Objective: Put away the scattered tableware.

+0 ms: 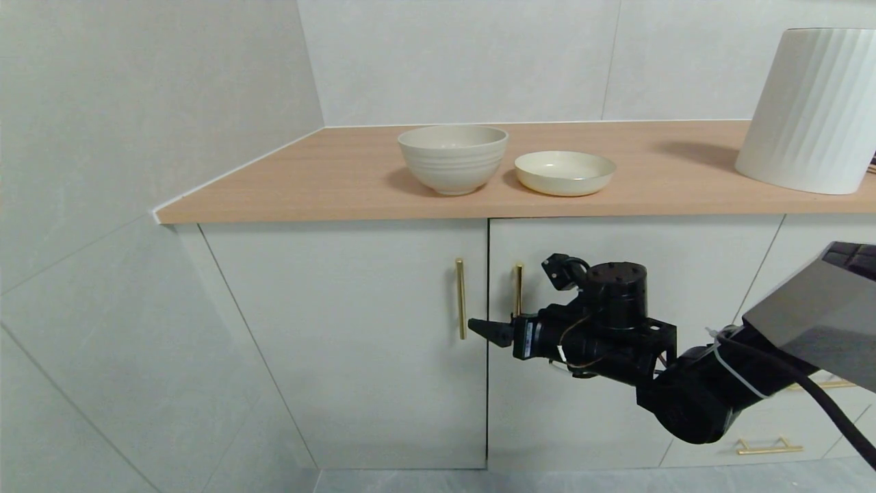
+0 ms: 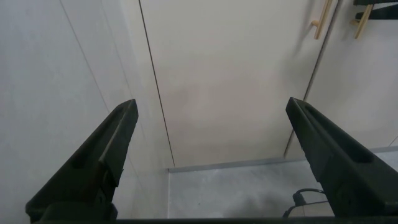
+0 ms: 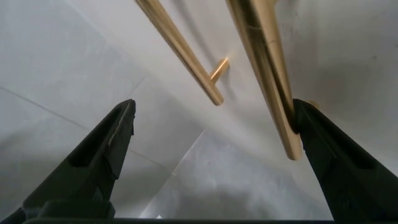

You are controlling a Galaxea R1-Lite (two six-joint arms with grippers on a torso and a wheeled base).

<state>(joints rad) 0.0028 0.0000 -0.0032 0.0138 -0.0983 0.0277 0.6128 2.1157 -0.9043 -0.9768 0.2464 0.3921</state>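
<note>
- Tableware: bowl (image 1: 452, 157) and shallow dish (image 1: 564, 172) stand side by side on the countertop (image 1: 287, 192), upper centre of the head frame. The dish is to the bowl's right with a narrow gap between them. Neither is held.
- Below them two closed cabinet doors meet at a seam. Each carries a brass bar with its long axis vertical: left-door handle (image 1: 460, 298) and right-door handle (image 1: 519, 287).
- Right gripper (image 1: 487, 330) sits mid-frame, pointing toward frame left. Its tips are just beside the lower end of the left-door handle, and its body covers the right-door handle's lower part.
- In the wrist view the right gripper (image 3: 214, 109) has its fingers apart. Both bars show in the gap, one close by a finger. Contact: cannot tell.
- Left gripper (image 2: 211, 104): fingers spread wide with nothing between them, facing the door and floor, well apart from the handles.
- Judgement: a door must open first, and the right arm is far nearer. The fingers must close sideways across one vertical bar only.
- White ribbed container (image 1: 811, 109) stands at upper right.
</note>
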